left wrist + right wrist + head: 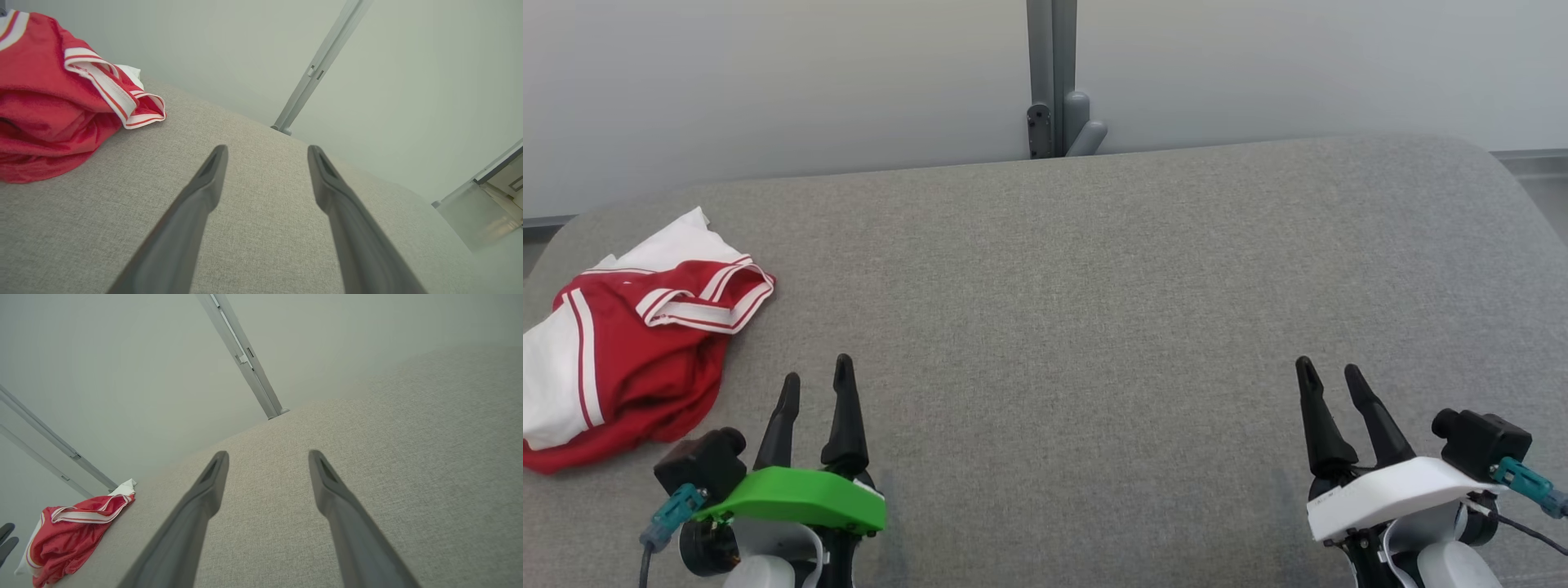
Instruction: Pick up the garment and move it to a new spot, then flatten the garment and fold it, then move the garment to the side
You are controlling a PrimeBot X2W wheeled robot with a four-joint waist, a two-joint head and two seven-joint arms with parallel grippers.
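Garment (629, 351), red and white, lies crumpled at the worktop's (1094, 327) left, near the left gripper (817, 369); right gripper (1329, 366) well apart. Both sets of jaws stand apart, empty.

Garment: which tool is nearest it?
The left tool, with the green cover, just beside the garment; the white-covered right tool sits far across the grey cushion.

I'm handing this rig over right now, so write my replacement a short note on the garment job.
Left gripper: open, empty, just right of the garment.
Right gripper: open, empty, far from it.
Garment: red and white, crumpled at the left edge of the grey padded surface.
Done: nothing visible; garment not yet picked up.
To do: pick up, move, flatten, fold, set aside.
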